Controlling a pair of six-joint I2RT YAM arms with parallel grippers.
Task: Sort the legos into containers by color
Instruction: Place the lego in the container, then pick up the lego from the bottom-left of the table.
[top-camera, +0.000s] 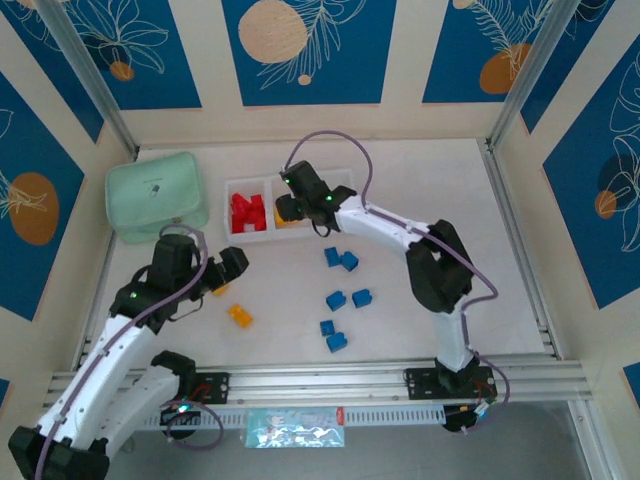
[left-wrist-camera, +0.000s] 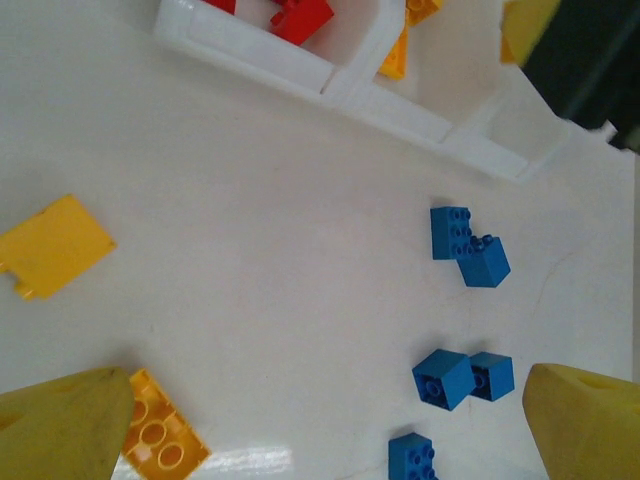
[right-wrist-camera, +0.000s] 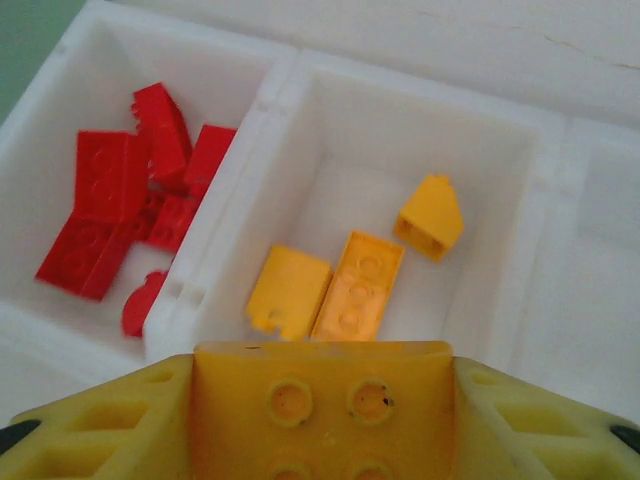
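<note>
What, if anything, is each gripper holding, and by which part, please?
The right gripper holds a yellow brick by its two opposite sides; the left gripper is open and empty.

Loose legos (top-camera: 336, 300) lie on the table (top-camera: 440, 190) before the containers (top-camera: 229, 192).

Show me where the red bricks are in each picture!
Top view: red bricks in the left box of the tray, right of the green pouch.
Left wrist: red bricks at the top edge, left of middle.
Right wrist: red bricks on the left.
Shared landmark: the tray wall between the red and yellow bricks.
</note>
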